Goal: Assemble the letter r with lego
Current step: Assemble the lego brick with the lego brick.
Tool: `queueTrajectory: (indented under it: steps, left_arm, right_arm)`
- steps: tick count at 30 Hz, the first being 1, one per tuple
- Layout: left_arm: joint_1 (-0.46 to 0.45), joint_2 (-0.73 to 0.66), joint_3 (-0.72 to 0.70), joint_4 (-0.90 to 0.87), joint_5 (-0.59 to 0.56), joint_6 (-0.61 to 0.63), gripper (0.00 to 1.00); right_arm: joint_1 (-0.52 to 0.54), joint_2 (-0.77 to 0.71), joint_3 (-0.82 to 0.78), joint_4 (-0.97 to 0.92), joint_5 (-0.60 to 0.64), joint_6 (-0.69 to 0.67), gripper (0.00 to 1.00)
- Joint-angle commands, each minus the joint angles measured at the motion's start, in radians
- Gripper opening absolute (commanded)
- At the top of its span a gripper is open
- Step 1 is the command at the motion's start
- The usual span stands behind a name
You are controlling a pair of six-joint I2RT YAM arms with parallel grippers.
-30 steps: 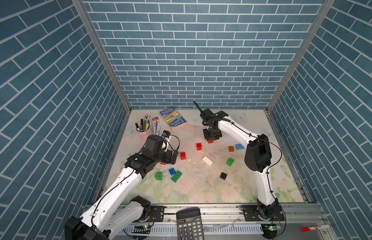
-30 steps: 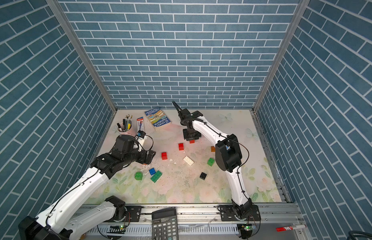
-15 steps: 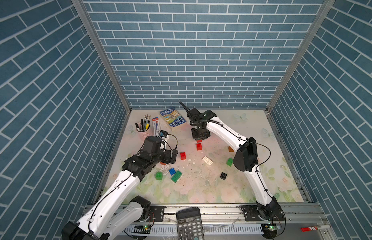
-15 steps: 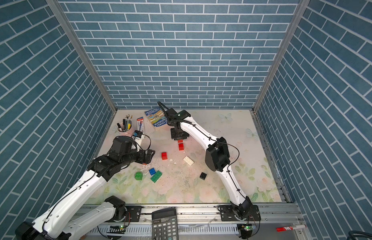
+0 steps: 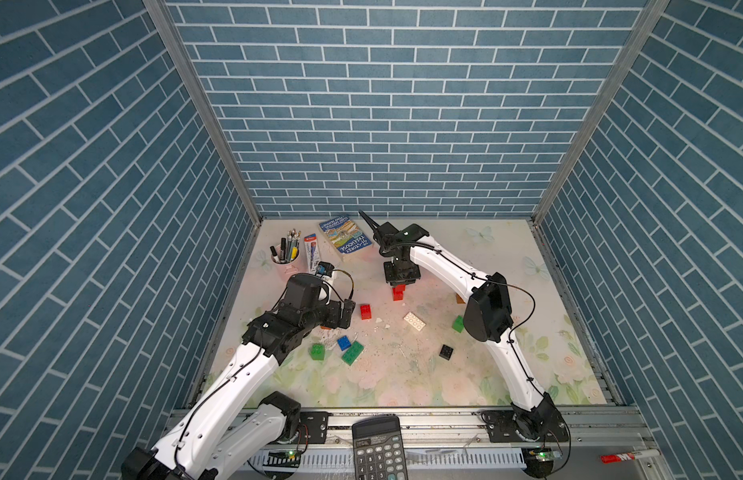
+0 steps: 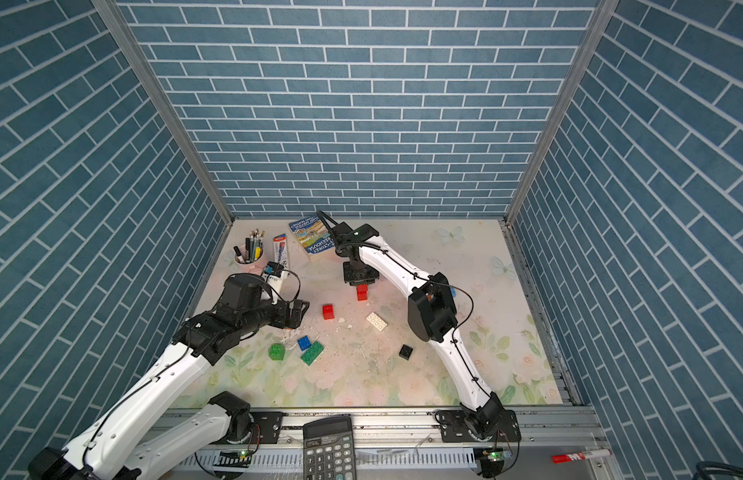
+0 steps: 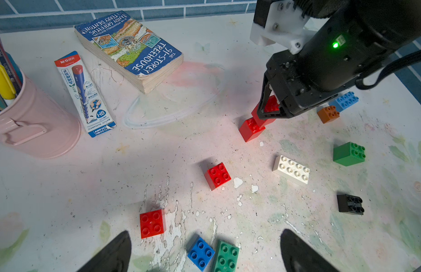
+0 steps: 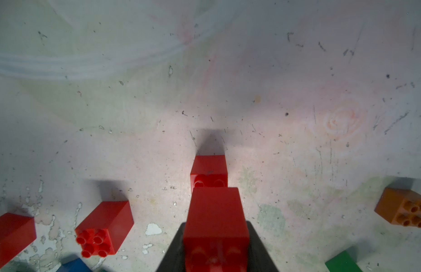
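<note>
My right gripper (image 5: pixel 399 283) is shut on a red lego brick (image 8: pixel 215 226), tilted over a second red brick (image 7: pixel 250 129) that stands on the table; I cannot tell whether the two touch. My left gripper (image 7: pixel 206 249) hangs open and empty above a blue brick (image 7: pixel 200 253) and a green oblong brick (image 7: pixel 226 256). Loose on the table lie two more red bricks (image 7: pixel 217 175) (image 7: pixel 152 223), a white oblong (image 5: pixel 414 321), a green square (image 5: pixel 318 351), another green brick (image 7: pixel 349 154), a black one (image 5: pixel 446 351), a brown one (image 7: pixel 328 114) and a light blue one (image 7: pixel 345 100).
A book (image 5: pixel 345 237), a pencil box (image 5: pixel 311 252) and a pink cup of pens (image 5: pixel 286 257) stand at the back left. A calculator (image 5: pixel 378 446) and a red marker (image 5: pixel 625 456) lie on the front rail. Blue brick-pattern walls enclose three sides.
My right gripper has carried its red brick to the left and come down over the red brick on the table. The left arm has barely shifted and stays open.
</note>
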Motion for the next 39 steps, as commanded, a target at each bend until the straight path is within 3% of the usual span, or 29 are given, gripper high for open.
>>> queueTrajectory:
  steps: [1,39]
  left_arm:
    - [0.012,0.0,-0.006,0.005,0.012,0.023,1.0]
    - [0.062,0.008,-0.016,0.023,0.035,0.021,1.0]
  right_arm:
    - [0.003,0.006,-0.021,0.009,-0.014,0.04,0.12]
    - [0.006,0.096,-0.043,-0.039,0.002,0.093,0.1]
